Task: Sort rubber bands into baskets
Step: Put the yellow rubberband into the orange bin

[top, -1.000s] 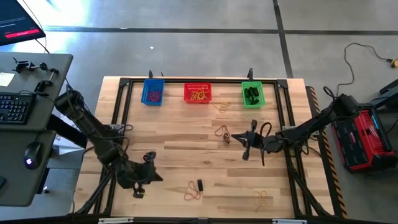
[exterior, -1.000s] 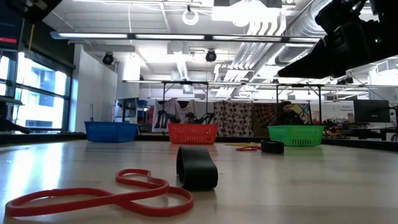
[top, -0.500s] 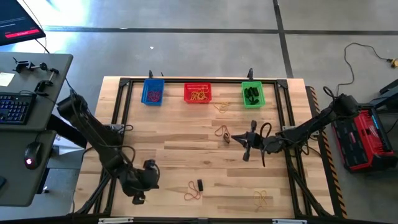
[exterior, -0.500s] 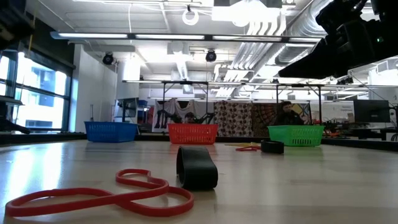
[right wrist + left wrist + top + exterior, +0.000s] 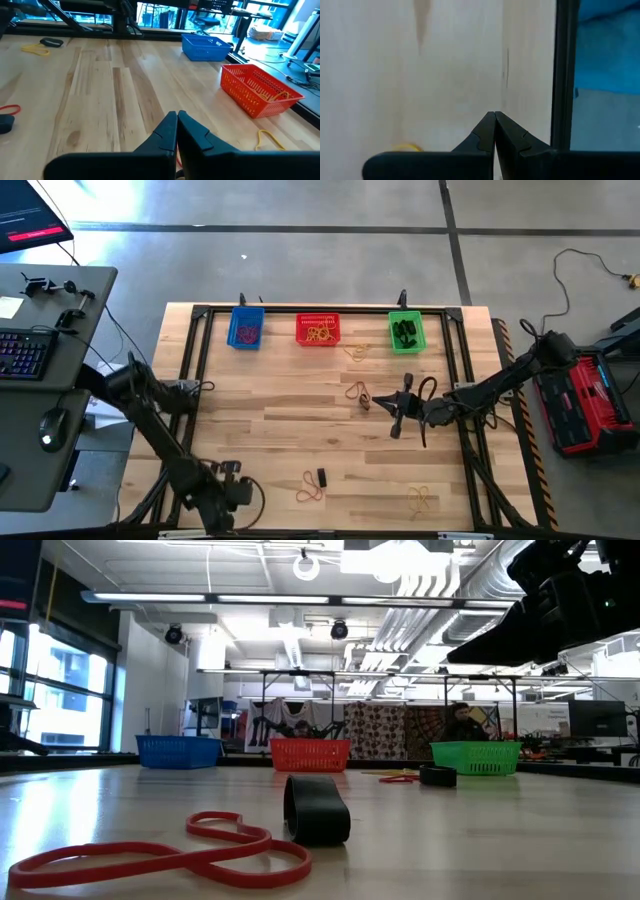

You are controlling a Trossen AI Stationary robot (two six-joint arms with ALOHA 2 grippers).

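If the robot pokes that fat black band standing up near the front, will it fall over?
Probably. The thick black band stands on its edge as a bent loop, so a nudge would likely tip or roll it. It looks light and squashy, not stiff.

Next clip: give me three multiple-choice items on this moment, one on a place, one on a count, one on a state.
1. The green basket stands on which side of the red basket, seen from above?
A. left
B. right
C. in front

2. How many baskets are on the table?
A. two
B. three
C. four

3. The right claw is:
A. shut, empty
B. wide open
C. holding a basket

Key: 1 B, it ends the row on the right arm's side. 2 B, blue, red, green. 3 A, its fingers meet with nothing between.
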